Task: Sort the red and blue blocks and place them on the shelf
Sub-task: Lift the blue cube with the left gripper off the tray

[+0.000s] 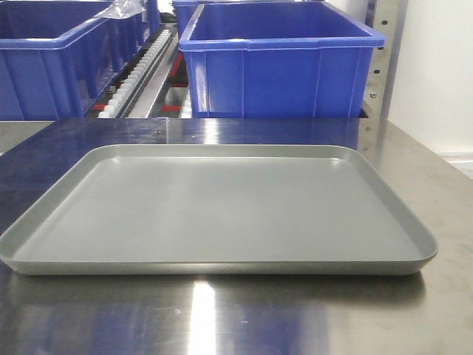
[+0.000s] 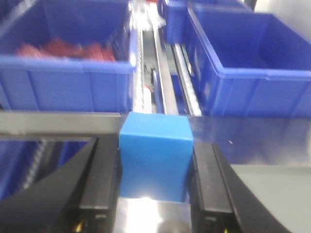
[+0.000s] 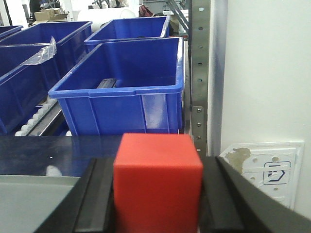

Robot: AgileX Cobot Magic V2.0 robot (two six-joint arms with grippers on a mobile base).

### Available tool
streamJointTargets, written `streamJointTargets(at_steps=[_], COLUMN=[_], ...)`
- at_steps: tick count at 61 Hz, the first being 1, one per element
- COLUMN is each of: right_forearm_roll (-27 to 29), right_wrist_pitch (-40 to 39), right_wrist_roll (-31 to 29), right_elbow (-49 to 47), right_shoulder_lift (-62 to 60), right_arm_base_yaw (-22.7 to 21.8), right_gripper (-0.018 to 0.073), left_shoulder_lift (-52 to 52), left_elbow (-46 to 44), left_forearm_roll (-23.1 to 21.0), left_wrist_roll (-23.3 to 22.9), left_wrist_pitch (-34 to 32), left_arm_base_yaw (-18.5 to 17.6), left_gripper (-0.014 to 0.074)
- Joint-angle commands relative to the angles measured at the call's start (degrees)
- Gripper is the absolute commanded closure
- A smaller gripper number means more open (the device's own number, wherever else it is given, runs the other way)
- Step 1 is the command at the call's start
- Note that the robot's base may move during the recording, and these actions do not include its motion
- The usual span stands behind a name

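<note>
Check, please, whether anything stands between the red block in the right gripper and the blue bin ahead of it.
Nothing visible does: the red block in the right gripper faces the blue bin across the tabletop.

The blue block (image 2: 155,162), a plain cube, sits upright at lower centre, pinched between dark jaws. The red block (image 3: 158,182) is held likewise at lower centre.

The frame's bottom edge cuts off the red block (image 3: 158,184); our left wrist view is blurred, so we cannot tell separate pieces in the red heap (image 2: 63,48) inside the bin (image 2: 68,85); glare shows below the base of the blue block (image 2: 155,155).
</note>
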Motion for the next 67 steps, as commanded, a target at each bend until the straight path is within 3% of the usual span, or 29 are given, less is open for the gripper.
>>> streamJointTargets(at_steps=[1, 25, 67], right_forearm_roll=[-0.4, -0.4, -0.4], right_wrist_pitch=[-5.0, -5.0, -5.0], right_wrist_roll=[-0.6, -0.6, -0.6], right_elbow=[-1.6, -1.6, -1.6], right_shoulder_lift=[0.5, 0.5, 0.5], right_arm_base_yaw=[-0.4, -0.4, -0.4], right_gripper=[0.0522, 0.0522, 0.0522], left_shoulder_lift=[-1.3, -4.4, -4.4], left_elbow=[-1.6, -1.6, -1.6], left_forearm_roll=[0.9, 0.9, 0.9], left_wrist_roll=[0.3, 0.3, 0.3], left_wrist_pitch=[-5.2, -11.0, -10.7], left_arm_base_yaw=[0.2, 0.2, 0.2], left_gripper=[0.0475, 0.0475, 0.0475])
